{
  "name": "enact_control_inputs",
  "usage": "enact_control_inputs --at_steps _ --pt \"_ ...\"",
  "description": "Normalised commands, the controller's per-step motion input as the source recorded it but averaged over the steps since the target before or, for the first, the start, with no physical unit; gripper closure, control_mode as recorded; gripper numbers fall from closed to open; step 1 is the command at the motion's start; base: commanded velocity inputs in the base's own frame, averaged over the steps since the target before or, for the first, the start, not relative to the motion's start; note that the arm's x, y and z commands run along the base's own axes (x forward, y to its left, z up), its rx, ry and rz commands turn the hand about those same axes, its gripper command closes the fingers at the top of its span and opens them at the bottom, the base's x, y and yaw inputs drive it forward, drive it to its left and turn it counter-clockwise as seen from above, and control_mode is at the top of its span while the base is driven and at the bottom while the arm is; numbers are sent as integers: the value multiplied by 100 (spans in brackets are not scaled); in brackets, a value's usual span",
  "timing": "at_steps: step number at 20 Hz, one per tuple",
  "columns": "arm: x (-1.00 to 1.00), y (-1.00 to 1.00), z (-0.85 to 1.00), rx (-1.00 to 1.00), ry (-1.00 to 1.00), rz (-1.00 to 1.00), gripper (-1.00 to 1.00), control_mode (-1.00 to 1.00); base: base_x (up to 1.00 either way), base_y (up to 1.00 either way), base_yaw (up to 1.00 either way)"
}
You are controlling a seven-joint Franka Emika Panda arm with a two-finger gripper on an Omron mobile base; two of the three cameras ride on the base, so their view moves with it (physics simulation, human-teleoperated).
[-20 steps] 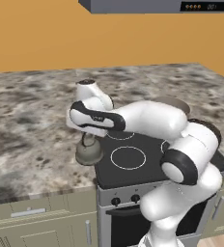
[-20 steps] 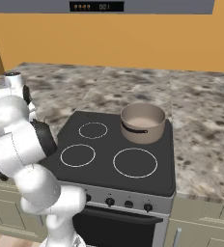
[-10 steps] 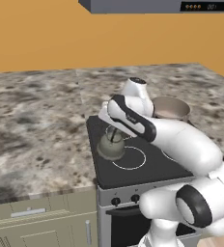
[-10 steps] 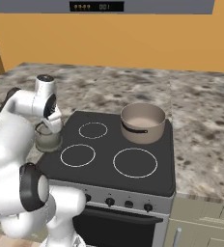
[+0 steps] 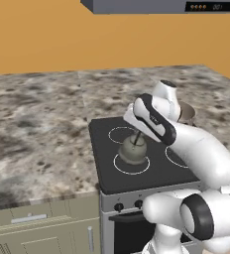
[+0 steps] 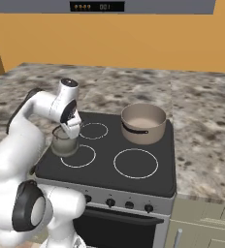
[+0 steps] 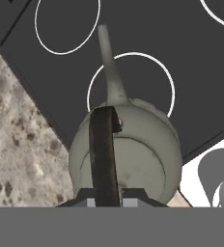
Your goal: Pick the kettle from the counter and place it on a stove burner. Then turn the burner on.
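Observation:
The small grey-green kettle hangs by its dark wire handle from my gripper, which is shut on that handle. It is over the black cooktop, above the front-left stove burner, a large white circle. In the hand view the kettle body covers the near part of that circle and its spout points across the ring. I cannot tell whether its base touches the glass. The speckled counter lies to the left of the stove.
A round tan pot stands on the back-right burner. The front-right circle and a smaller back-left circle are bare. Control knobs line the stove front. A range hood hangs above.
The arm has swung right, carrying the kettle from beside the stove's left edge to over the front-left burner. The pot has stayed put.

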Motion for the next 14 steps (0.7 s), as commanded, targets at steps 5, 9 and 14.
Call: enact_control_inputs --at_steps 5,9,14 --pt "5 5 0 -16 4 -4 100 -100 0 0 0" --pt "18 31 0 -19 10 0 100 -100 0 0 0" --pt "0 2 0 -3 1 0 100 -100 0 0 0"
